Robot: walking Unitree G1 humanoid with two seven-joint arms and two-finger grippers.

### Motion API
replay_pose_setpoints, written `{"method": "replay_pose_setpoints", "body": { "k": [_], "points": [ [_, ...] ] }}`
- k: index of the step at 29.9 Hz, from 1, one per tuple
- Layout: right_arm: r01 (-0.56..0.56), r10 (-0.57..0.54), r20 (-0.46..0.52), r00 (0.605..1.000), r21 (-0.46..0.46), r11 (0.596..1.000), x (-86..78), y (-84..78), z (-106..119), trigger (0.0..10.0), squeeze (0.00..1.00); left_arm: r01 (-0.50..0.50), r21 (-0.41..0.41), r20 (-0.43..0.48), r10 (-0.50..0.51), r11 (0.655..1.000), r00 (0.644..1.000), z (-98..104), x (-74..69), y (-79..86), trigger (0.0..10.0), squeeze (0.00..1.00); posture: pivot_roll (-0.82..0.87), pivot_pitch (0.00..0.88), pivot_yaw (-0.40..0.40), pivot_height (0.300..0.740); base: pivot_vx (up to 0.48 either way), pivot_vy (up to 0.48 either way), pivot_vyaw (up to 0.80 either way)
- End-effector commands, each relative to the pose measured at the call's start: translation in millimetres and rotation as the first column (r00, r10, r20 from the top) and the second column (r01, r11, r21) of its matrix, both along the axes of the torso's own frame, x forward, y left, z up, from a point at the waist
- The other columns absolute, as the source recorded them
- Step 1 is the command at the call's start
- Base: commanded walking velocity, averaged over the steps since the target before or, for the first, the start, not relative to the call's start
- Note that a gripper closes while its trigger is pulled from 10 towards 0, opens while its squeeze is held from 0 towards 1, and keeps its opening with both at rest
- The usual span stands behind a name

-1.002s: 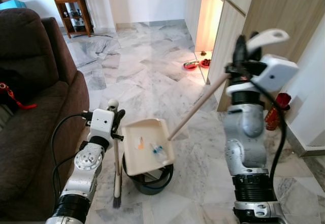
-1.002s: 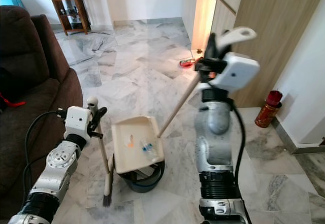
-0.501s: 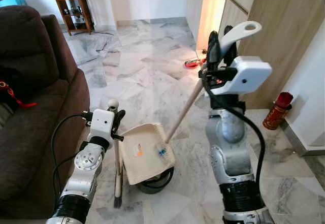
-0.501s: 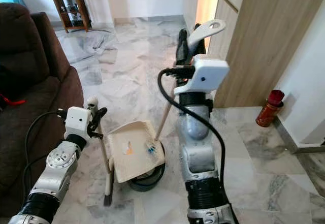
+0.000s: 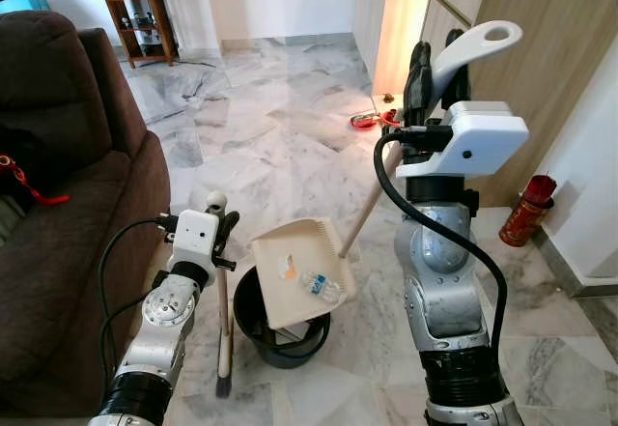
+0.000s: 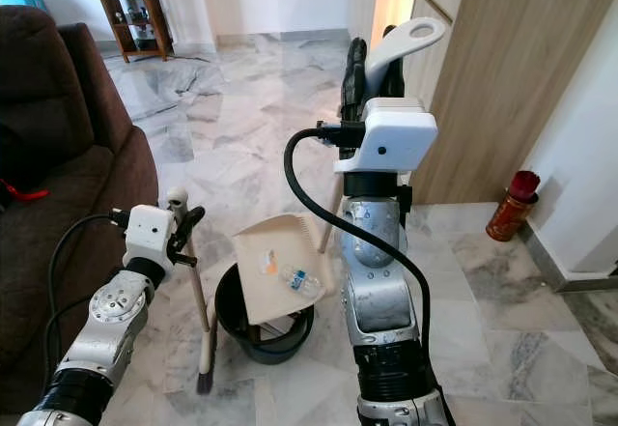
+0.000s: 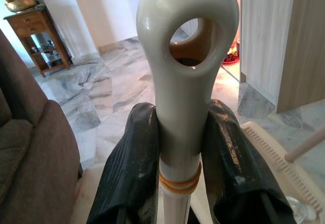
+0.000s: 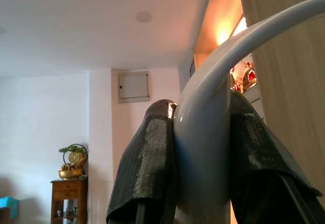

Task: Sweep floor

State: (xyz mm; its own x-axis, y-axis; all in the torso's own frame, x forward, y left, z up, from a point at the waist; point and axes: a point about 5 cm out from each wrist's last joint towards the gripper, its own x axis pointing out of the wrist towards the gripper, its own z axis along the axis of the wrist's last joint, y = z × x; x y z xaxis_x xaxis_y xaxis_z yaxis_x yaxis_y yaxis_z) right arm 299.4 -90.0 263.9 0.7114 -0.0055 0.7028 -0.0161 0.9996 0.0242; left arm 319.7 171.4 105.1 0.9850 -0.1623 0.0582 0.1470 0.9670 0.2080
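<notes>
The right gripper (image 5: 436, 67), clenched on the dustpan handle (image 5: 473, 47), tips the dustpan (image 5: 301, 271) over the black bin (image 5: 253, 322); debris (image 5: 319, 284) clings at its 5 o'clock edge. The left gripper (image 7: 184, 148) grips the broom (image 5: 223, 325) upright. A steeper tilt seems next.

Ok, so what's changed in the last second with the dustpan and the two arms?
The right gripper swung its long handle from slanted to nearly upright, tipping the dustpan steeper over the black bin; the scraps stayed about in place. The left gripper held the broom upright beside the bin as before.
</notes>
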Motion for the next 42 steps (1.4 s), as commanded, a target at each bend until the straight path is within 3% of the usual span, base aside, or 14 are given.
{"method": "replay_pose_setpoints", "body": {
  "k": [1,4,16,26,31,42],
  "points": [
    [-0.032,0.034,0.129,0.991,-0.012,0.999,-14.8,9.9,19.5,10.0,0.0,0.017,0.028,0.067,-0.019,0.999,0.998,13.6,1.6,-0.1,10.0,0.0,-0.01,0.0,0.026,0.74,0.0,0.0,0.0],
    [-0.033,0.041,0.141,0.989,-0.054,0.998,-17.8,16.0,18.8,10.0,0.0,0.023,0.043,0.069,-0.026,0.999,0.997,13.9,1.6,0.2,10.0,0.0,-0.01,0.0,0.025,0.74,0.0,0.0,0.0],
    [-0.03,0.042,0.157,0.987,-0.078,0.997,-23.6,25.5,18.3,10.0,0.0,0.028,0.043,0.068,-0.031,0.999,0.997,13.1,1.1,-0.9,10.0,0.0,-0.01,0.0,0.021,0.74,0.0,0.0,0.0],
    [0.036,-0.011,0.22,0.975,-0.111,0.993,-30.2,28.0,23.4,10.0,0.0,0.038,0.053,0.07,-0.042,0.998,0.997,13.1,0.7,-2.1,10.0,0.0,-0.01,0.0,0.02,0.74,0.0,0.0,0.0],
    [0.045,0.005,0.277,0.961,-0.172,0.984,-39.3,38.7,25.4,10.0,0.0,0.041,0.06,0.071,-0.045,0.997,0.996,13.1,1.1,-2.1,10.0,0.0,-0.01,0.0,0.02,0.74,0.0,0.0,0.0],
    [0.038,0.015,0.296,0.955,-0.172,0.984,-46.6,47.3,26.1,10.0,0.0,0.046,0.069,0.073,-0.051,0.997,0.996,13.7,1.4,-2.2,10.0,0.0,-0.01,0.0,0.021,0.74,0.0,0.0,0.0]
  ]
}}
